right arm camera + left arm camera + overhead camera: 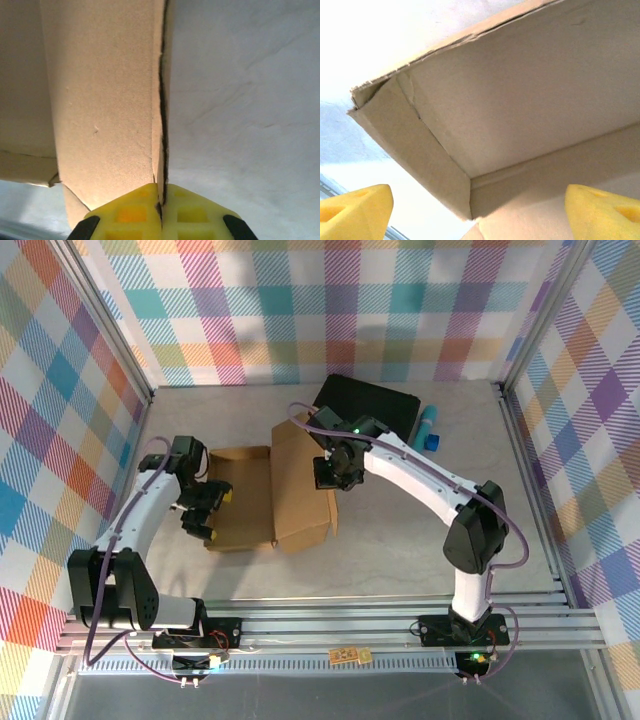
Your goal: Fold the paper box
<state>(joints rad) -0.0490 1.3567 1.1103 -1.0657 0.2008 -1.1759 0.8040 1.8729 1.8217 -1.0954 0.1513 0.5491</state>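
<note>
The paper box lies mid-table as brown cardboard, partly folded, with its right panel raised. My right gripper is shut on that panel's edge. In the right wrist view the yellow fingertips pinch the thin cardboard edge between them. My left gripper stands open at the box's left side. In the left wrist view its yellow pads sit far apart, with a folded corner of the paper box ahead of them and nothing held.
A black case lies behind the box, with a blue object beside it on the right. Aluminium rails and checked walls close in the table on three sides.
</note>
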